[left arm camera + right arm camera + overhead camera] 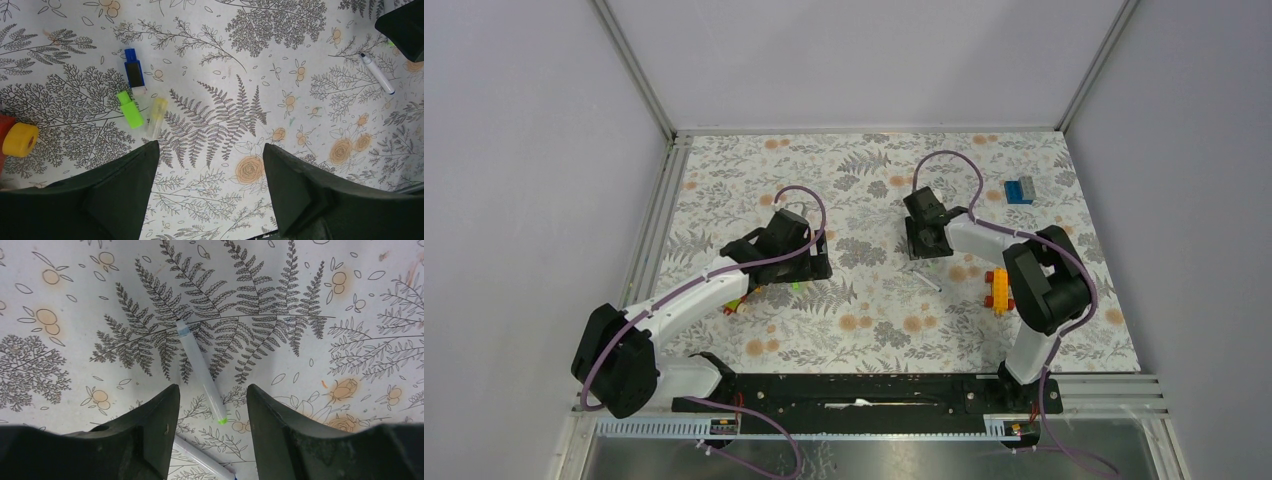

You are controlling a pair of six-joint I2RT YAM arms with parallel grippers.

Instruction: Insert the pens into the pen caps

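Note:
In the right wrist view a white pen [199, 365] with a green tip lies on the floral cloth. Its tip end reaches between the fingers of my right gripper [211, 390], which stands open and touches nothing. A second white pen [202, 456] with a blue tip lies under the left finger. In the left wrist view a dark blue pen cap [134, 72], a bright green pen cap [130, 109] and a short pale yellowish tube [157, 116] lie ahead of the left finger. My left gripper [210, 147] is open over bare cloth. The same blue-tipped pen [376, 73] lies far right.
Yellow [20, 140] and red [4, 131] toy bricks lie at the left edge of the left wrist view. A yellow-red brick stack [998, 290] sits by the right arm and a blue-grey brick [1020, 190] at the back right. The right gripper [927, 240] is mid-table.

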